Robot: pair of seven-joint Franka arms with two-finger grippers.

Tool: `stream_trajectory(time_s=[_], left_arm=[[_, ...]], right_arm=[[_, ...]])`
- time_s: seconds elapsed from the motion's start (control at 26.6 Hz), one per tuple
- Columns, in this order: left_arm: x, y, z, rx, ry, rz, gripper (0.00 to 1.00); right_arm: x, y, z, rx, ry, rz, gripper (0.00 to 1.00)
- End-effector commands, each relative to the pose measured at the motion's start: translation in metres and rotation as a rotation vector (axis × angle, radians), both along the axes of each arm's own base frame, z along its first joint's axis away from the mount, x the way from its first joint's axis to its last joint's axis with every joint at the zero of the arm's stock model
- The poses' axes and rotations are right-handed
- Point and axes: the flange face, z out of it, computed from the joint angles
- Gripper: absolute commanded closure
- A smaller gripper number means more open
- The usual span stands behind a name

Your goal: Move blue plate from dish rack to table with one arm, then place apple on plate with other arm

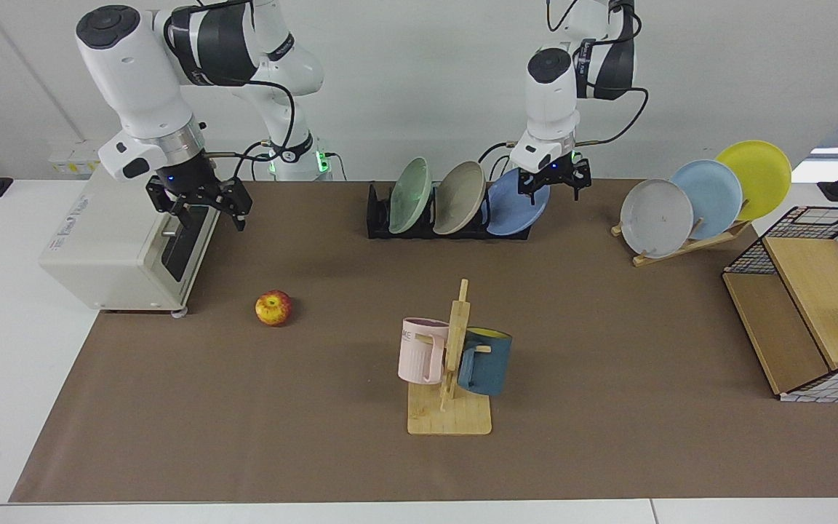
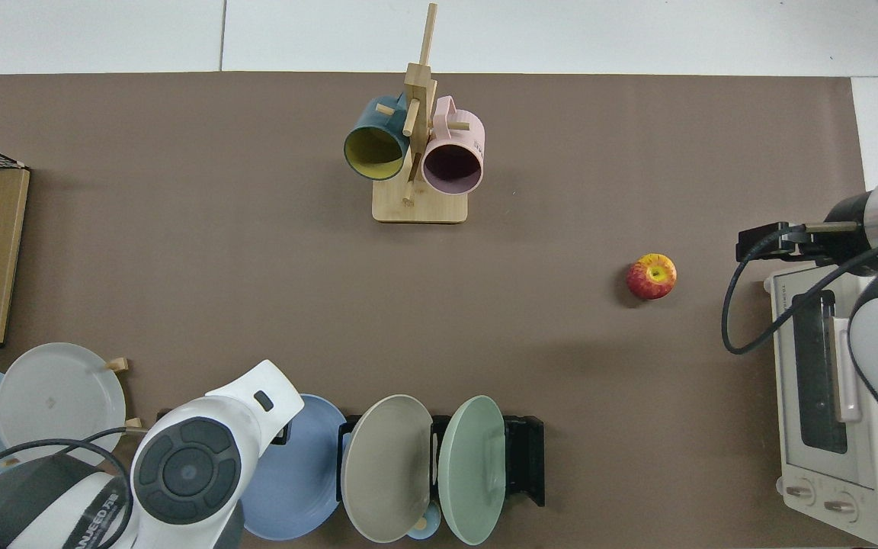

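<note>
The blue plate (image 1: 515, 203) stands endmost in the dish rack (image 1: 379, 215), the apple (image 1: 273, 307) well apart on the table (image 1: 608, 378).

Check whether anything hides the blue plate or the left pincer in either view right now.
Facing view: blue plate mostly shows, left pincer crossing its upper rim. Top view: the left arm's white wrist covers that pincer and part of the plate; apple is unobstructed, casting a faint shadow.
</note>
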Motion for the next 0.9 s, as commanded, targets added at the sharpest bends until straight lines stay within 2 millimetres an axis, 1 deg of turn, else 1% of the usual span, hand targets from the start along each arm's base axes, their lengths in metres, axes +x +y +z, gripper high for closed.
stream_trajectory(time_s=[0.0, 0.08, 0.11, 0.15, 0.19, 0.23, 0.26, 0.34, 0.38, 0.41, 0.49, 0.6, 0.75, 0.79, 0.86], left_arm=[[-0.012, -0.001, -0.024, 0.003, -0.008, -0.019, 0.0], [-0.012, -0.001, -0.024, 0.004, -0.006, -0.022, 0.0], [-0.011, 0.001, -0.025, 0.005, -0.001, -0.026, 0.02], [-0.011, 0.002, -0.026, 0.006, 0.005, -0.031, 0.11], [-0.01, 0.003, -0.025, 0.006, 0.006, -0.034, 0.23], [-0.01, 0.003, -0.026, 0.006, 0.013, -0.034, 0.38], [-0.009, 0.003, -0.026, 0.006, 0.014, -0.032, 0.55], [-0.008, 0.003, -0.026, 0.004, 0.018, -0.03, 0.8], [-0.007, 0.003, -0.024, 0.002, 0.016, -0.03, 0.95], [-0.006, 0.002, -0.021, 0.002, 0.016, -0.033, 1.0], [-0.003, 0.001, -0.017, 0.003, 0.026, -0.042, 1.0], [-0.001, -0.001, -0.011, 0.007, 0.042, -0.045, 1.0], [0.003, -0.004, 0.002, 0.013, 0.053, -0.066, 1.0], [0.004, -0.004, 0.008, 0.013, 0.052, -0.063, 1.0], [0.005, -0.005, 0.013, 0.016, 0.059, -0.06, 1.0]], right_arm=[[-0.003, -0.001, 0.003, 0.004, -0.008, -0.006, 0.0], [-0.003, -0.001, 0.003, 0.004, -0.008, -0.006, 0.0], [-0.003, -0.001, 0.003, 0.004, -0.008, -0.006, 0.0], [-0.003, -0.001, 0.003, 0.004, -0.008, -0.006, 0.0], [-0.003, -0.001, 0.003, 0.004, -0.008, -0.006, 0.0], [-0.003, -0.001, 0.003, 0.004, -0.008, -0.006, 0.0], [-0.003, -0.001, 0.003, 0.004, -0.008, -0.006, 0.0], [-0.003, -0.002, 0.003, 0.004, -0.008, -0.007, 0.0], [-0.003, -0.002, 0.003, 0.004, -0.008, -0.007, 0.0], [-0.003, -0.002, 0.003, 0.004, -0.008, -0.01, 0.0], [-0.004, -0.003, 0.001, 0.006, -0.007, -0.003, 0.0], [0.002, 0.006, -0.007, 0.004, -0.014, 0.006, 0.0], [0.01, 0.013, -0.042, 0.0, 0.004, 0.007, 0.0], [0.014, 0.018, -0.055, -0.001, 0.01, 0.012, 0.0], [0.02, 0.03, -0.073, -0.003, 0.016, 0.024, 0.0]])
